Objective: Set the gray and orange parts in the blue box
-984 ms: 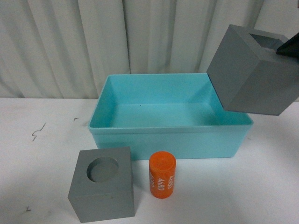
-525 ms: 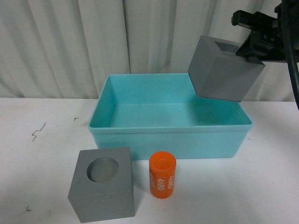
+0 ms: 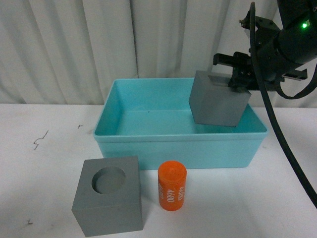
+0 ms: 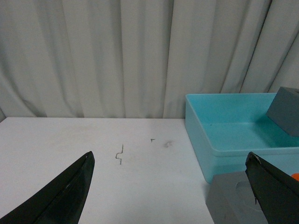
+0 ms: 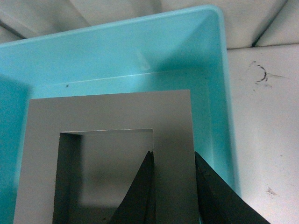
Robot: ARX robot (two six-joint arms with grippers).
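My right gripper (image 3: 237, 74) is shut on the gray cube with the square recess (image 3: 218, 101), pinching one wall of it (image 5: 173, 156), and holds it over the right half of the blue box (image 3: 178, 144), (image 5: 224, 93). The gray cube with the round recess (image 3: 109, 201) stands on the table in front of the box's left corner. The orange cylinder with white digits (image 3: 172, 186) stands upright beside it. My left gripper (image 4: 170, 186) is open and empty above the table, left of the box (image 4: 201, 140), with the round-recess cube (image 4: 231, 200) near one fingertip.
A white tabletop (image 3: 39, 163) bears small pen marks (image 3: 39, 140). A pale pleated curtain (image 3: 99, 44) hangs close behind the box. My right arm and its black cable (image 3: 282, 139) hang at the right.
My right gripper has carried the square-recess cube leftward and down, from above the box's right rim to low over its right half. The other parts have not moved.
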